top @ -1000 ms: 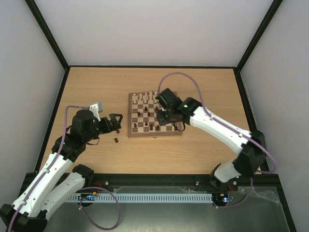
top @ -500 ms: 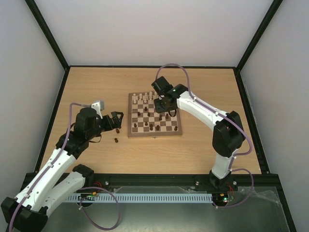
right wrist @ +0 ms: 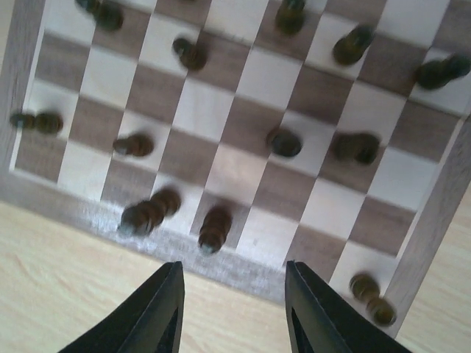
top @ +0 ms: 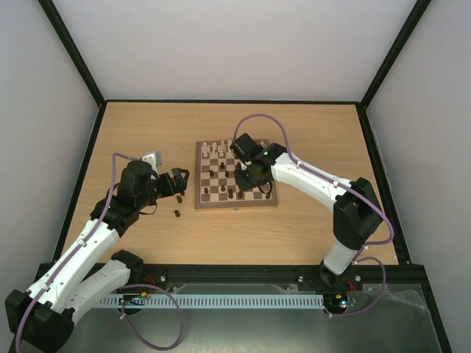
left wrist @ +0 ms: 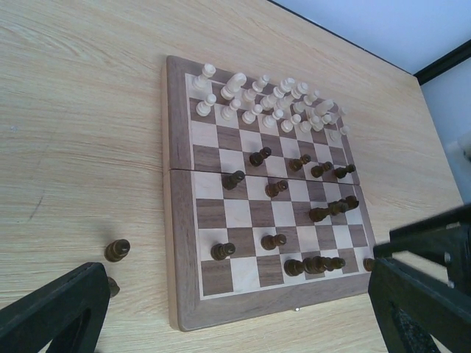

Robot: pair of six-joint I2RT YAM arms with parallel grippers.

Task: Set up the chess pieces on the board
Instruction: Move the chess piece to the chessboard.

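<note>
pale wood table [top: 147, 132] is carrying the board [left wrist: 176, 220], which is lying flat at its middle between the two arms. the chess pieces [left wrist: 234, 179] are sitting mostly on it: the cream pieces [left wrist: 234, 84] are crowding the two far rows, while the dark pieces [left wrist: 273, 240] are straggling over the near half, all seemingly standing upright. a few loose dark pieces are standing off the board on the table, near its left edge. these turned figures are probably going to handle light, stiff and smooth, tipping easily; i am judging the best hold to be across the narrow waist from above, or across the body should one be lying down. the right gripper [right wrist: 232, 294] is hovering over the board's dark half, its fingers [right wrist: 165, 316] standing partly apart with nothing between them. the left gripper [top: 179, 185] is hanging beside the board's left edge, near the loose pieces, its jaws spreading wide and holding nothing.
</note>
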